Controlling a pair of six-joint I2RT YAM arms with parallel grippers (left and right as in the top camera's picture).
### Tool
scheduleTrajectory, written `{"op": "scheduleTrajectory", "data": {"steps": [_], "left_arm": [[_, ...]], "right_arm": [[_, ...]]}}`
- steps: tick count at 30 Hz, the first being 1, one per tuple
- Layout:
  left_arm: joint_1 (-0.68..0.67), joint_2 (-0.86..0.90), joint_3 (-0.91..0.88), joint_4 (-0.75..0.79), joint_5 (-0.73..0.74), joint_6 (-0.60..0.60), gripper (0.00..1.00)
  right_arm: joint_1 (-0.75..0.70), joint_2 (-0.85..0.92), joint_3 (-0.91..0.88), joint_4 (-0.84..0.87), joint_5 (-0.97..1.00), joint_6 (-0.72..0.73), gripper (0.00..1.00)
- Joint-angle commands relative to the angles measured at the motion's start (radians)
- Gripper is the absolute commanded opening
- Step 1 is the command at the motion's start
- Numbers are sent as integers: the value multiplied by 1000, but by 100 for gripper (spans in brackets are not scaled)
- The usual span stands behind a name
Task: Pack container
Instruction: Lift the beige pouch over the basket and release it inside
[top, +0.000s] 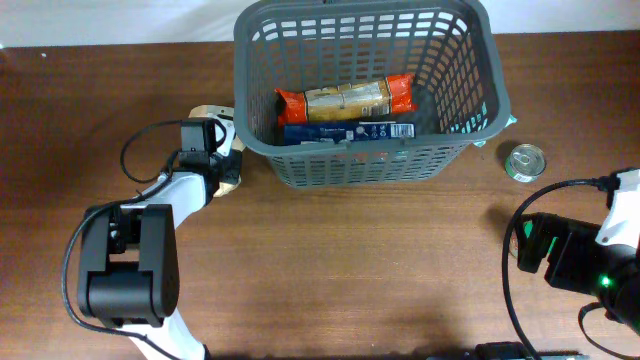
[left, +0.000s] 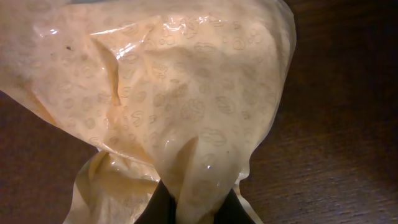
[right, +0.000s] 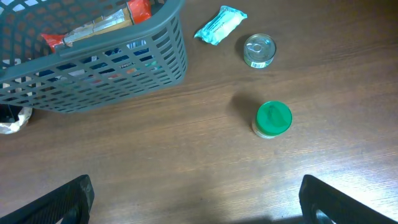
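The dark grey container (top: 365, 165), a slotted basket, stands at the back middle of the table. It holds an orange-ended cracker pack (top: 345, 100) and a blue box (top: 345, 132). My left gripper (left: 194, 208) is shut on a crumpled yellowish clear plastic bag (left: 180, 81). In the overhead view this gripper (top: 220, 150) and the bag (top: 207, 111) sit just left of the basket's front left corner. My right gripper (right: 199, 208) is open and empty above bare wood, right of the basket (right: 155, 62).
A tin can (top: 525, 162) stands right of the basket and also shows in the right wrist view (right: 259, 50). A teal packet (right: 221, 25) lies behind it. A green-lidded jar (right: 273, 119) stands nearer my right gripper. The right arm (top: 575, 260) fills the front right corner.
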Motion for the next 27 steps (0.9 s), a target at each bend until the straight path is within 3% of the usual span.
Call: {"op": "scheduleTrajectory", "data": {"steps": [1,11,16,24,27], "left_arm": [[8,-73,12,-34,-109,-61,2],[34,-438,121,-102,-337,-60,2],[8,-571,217,-97,-328,64,2],[-182,-630,410,-93,48,439,2],[-269,-615,418,-59,80,479,2]], "right_arm": [[-1,2,1,-6,13,9,99],[-1,2,1,-6,13,9,99],[-1,2,1,-6,13,9,99],[-1,2,1,-6,13,9,99],[-1,2,1,-6,13,9,99]]}}
